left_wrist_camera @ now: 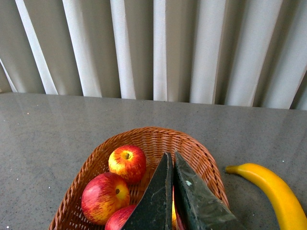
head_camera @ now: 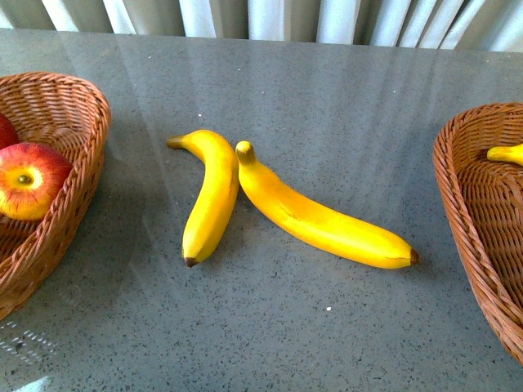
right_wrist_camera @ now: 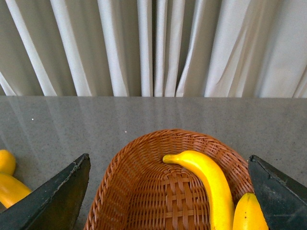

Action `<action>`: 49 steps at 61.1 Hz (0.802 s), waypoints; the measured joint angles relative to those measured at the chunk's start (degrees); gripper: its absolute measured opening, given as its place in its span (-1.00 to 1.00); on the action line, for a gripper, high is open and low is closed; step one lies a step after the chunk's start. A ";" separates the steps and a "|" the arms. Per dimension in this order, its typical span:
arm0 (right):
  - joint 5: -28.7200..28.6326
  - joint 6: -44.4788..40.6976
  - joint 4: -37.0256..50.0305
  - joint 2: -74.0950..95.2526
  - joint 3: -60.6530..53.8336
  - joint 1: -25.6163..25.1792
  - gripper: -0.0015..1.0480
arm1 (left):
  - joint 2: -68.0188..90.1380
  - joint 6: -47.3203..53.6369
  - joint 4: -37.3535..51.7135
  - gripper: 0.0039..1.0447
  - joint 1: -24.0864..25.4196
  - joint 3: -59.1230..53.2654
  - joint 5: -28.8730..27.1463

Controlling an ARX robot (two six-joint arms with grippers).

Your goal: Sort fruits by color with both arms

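The left basket (head_camera: 90,122), at the left edge of the bench (head_camera: 327,82), is cut by the front view's frame, and one apple (head_camera: 5,131) in it shows only as a red sliver. The right basket (head_camera: 458,188) is cropped likewise, and only the tip of its banana (head_camera: 507,153) shows. In the left wrist view the left pincer (left_wrist_camera: 172,154), its jaws almost together, hides the basket's near part and much of a lower apple (left_wrist_camera: 119,219). The yellow-red sliver in the gap cannot be identified.

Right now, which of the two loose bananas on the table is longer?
The right-hand banana, lying slantwise with its dark tip toward the right basket. The left banana is shorter and more curved.
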 joint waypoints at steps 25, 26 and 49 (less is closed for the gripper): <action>-0.02 0.00 0.00 0.00 0.00 0.00 0.82 | -8.94 0.00 -9.38 -0.98 -0.02 0.00 0.00; -0.02 -0.02 0.00 0.00 0.00 0.00 0.82 | -9.70 0.00 -10.69 -0.98 -0.02 0.00 0.00; 0.04 0.00 -0.02 0.00 0.00 0.00 0.82 | -16.11 -0.02 -17.14 -0.98 0.04 0.00 -0.02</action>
